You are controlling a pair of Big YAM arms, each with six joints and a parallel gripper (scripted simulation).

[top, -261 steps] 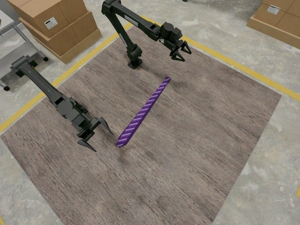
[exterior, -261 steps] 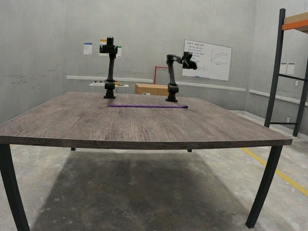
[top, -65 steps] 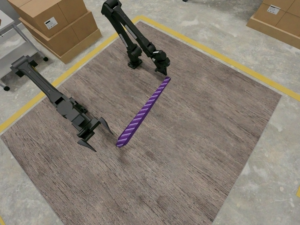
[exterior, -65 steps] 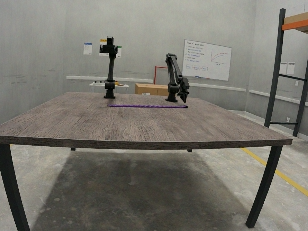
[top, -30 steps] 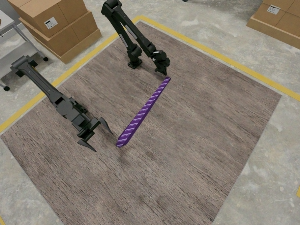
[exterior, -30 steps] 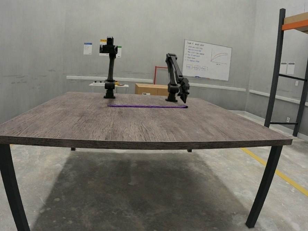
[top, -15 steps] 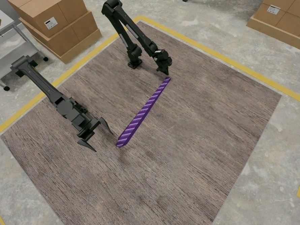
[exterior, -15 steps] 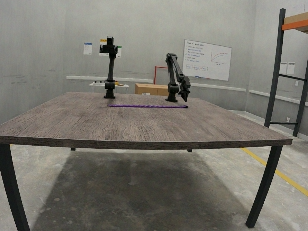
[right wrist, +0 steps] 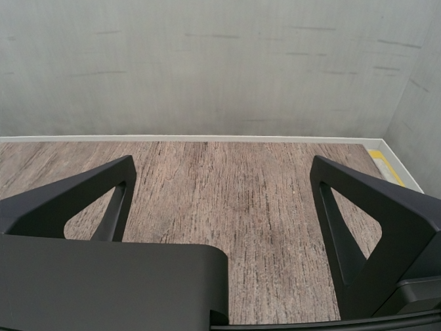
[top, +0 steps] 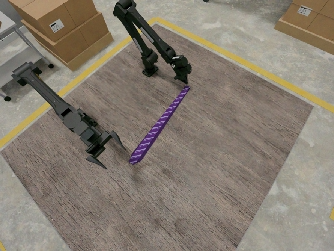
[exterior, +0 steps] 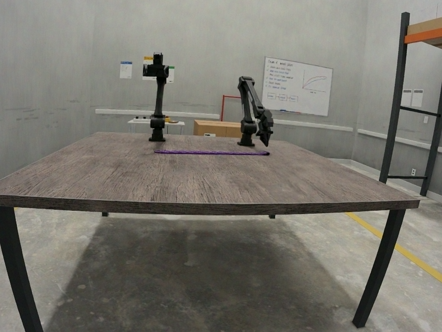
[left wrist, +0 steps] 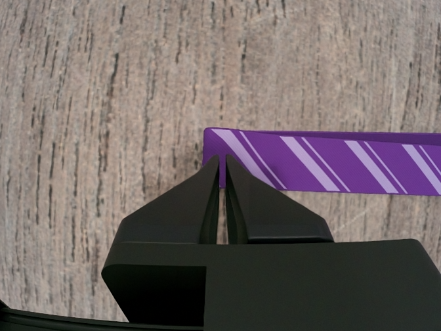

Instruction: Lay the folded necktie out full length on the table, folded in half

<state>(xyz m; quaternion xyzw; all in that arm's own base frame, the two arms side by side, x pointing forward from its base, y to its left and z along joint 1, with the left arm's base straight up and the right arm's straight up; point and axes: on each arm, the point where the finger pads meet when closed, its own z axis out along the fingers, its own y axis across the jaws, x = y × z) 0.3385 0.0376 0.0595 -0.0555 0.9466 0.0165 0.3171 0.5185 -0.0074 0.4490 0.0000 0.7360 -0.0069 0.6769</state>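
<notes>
Necktie: purple with paired pale diagonal stripes (top: pixel 159 125) (exterior: pixel 212 152) (left wrist: pixel 302 163); folded, laid out long and roughly straight, low on the tabletop (top: pixel 215 162) (exterior: pixel 214 178) (left wrist: pixel 106 71) (right wrist: pixel 220 213), wholly within its edges.
Layers: two, roughly lined up; a darker strip of the lower one shows along one long side.
Fold end: squared off in the left wrist view, a small low loop in the exterior view; the narrower end in the top view.
Far end: broader in the top view, nearer the right hand (top: pixel 116 159) (exterior: pixel 156 70) (right wrist: pixel 222 165).
Left hand: closed, nothing gripped (top: pixel 186 83) (exterior: pixel 266 145) (left wrist: pixel 222 156); pointed downward just above the fold end, tips apart from the cloth in the exterior view.
Right hand: wide open, nothing between its fingers; raised well above the tabletop, apart from the necktie.
Tabletop finish: grey-brown wood grain, dark streaks.
Cardboard boxes: stacked, labelled, on the floor beyond the tabletop (top: pixel 78 35).
Whiteboard: on the wall behind the arms, with handwriting and a line graph (exterior: pixel 298 85).
Rack: dark upright post, orange beam, at the right of the exterior view (exterior: pixel 393 96).

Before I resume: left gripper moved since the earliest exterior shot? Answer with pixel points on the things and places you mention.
Yes, down: the left gripper (top: pixel 186 82) (exterior: pixel 266 144) (left wrist: pixel 222 165) was in front of the whiteboard (exterior: pixel 314 96), now below its bottom edge.
</notes>
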